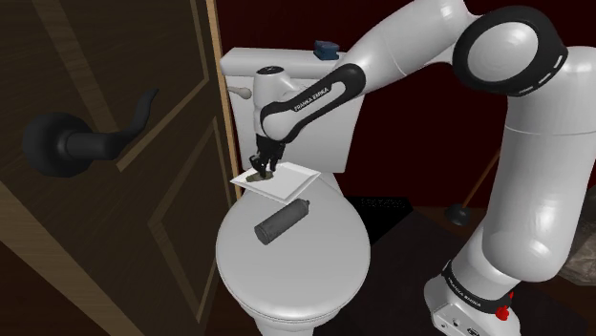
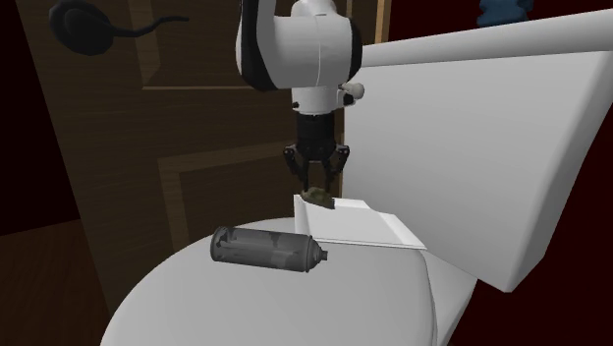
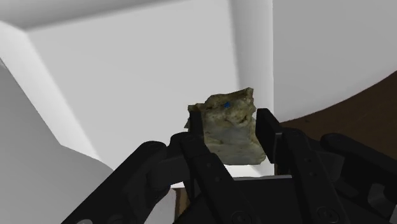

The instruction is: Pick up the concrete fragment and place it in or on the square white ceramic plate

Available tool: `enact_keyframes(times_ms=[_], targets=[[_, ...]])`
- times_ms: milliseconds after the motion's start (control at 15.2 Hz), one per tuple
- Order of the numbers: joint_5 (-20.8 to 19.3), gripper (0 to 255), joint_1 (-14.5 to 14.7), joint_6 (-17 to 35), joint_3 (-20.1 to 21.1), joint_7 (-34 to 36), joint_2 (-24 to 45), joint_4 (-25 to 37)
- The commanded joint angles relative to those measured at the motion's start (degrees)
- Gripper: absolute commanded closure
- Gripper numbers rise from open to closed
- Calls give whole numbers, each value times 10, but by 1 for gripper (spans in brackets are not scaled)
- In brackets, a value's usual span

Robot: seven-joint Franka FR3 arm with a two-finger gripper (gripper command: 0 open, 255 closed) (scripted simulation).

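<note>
Concrete fragment [image 3: 228, 130]: mottled grey-tan lump, clasped between the two fingers of my hand [image 3: 230, 137], at the plate corner nearest the door.
Plate [image 1: 294, 181]: square, white; I can't tell whether the fragment touches it.
Toilet lid [image 1: 296, 272]: carries the plate and a grey spray can [image 1: 283, 220] lying on its side.
Room: brown panelled door [image 1: 95, 239] with dark handle [image 1: 86, 138].
Unclear: small blue item [image 1: 328, 46] on the tank [image 1: 287, 62].
</note>
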Motion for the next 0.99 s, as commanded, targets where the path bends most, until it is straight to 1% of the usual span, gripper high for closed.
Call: enact_keyframes(times_ms=[0, 132, 198, 924], targets=[[7, 255, -19, 6, -5, -28, -9, -12], [13, 255, -38, 8, -11, -56, -9, -14], [18, 255, -54, 10, -17, -82, -8, -12], [-4, 255, -47, 78, -28, -66, 46, -28]])
